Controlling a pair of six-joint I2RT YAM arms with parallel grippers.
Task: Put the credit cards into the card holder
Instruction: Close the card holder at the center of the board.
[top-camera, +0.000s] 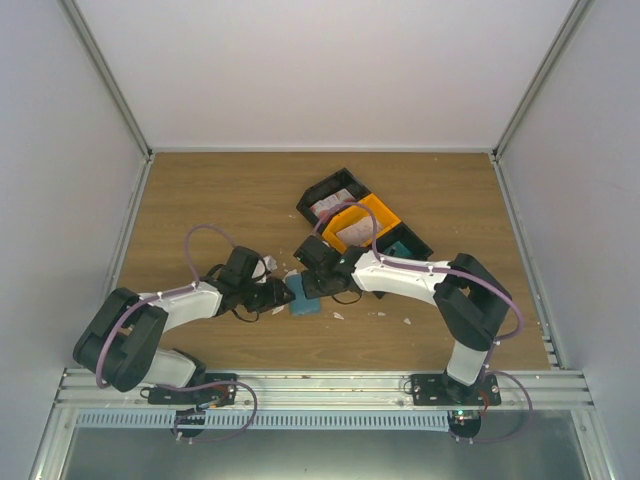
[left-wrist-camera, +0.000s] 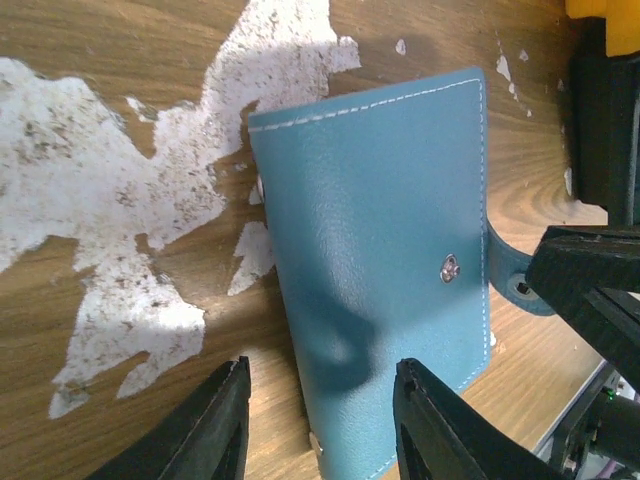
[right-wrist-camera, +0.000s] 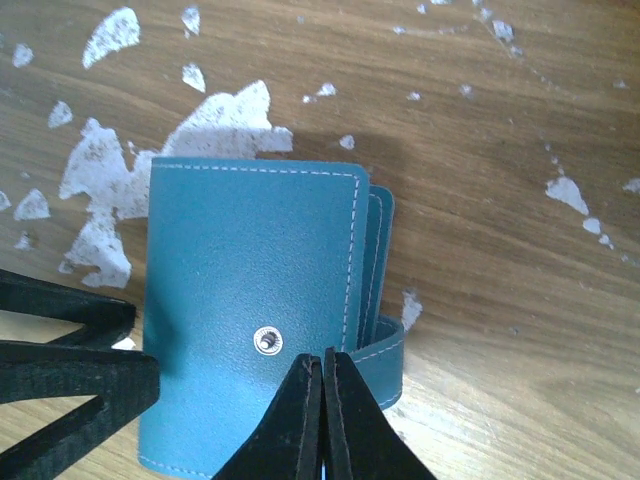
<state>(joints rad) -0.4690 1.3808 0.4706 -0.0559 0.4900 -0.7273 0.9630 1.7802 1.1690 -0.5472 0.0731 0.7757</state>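
Blue card holder (right-wrist-camera: 250, 290) lies closed and flat on the wooden table (right-wrist-camera: 500, 200), between both grippers. Left gripper (left-wrist-camera: 322, 380): fingers wide apart above one holder edge. Right gripper (right-wrist-camera: 322, 370): fingers pressed together at the strap side; grip on the strap cannot be confirmed.

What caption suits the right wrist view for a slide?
Right gripper, shut, over the edge of the closed blue card holder.

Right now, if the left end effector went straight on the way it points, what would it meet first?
Probably the card holder, lying flat ahead of the open left end effector, its near corner between the fingers; height above it is unclear.
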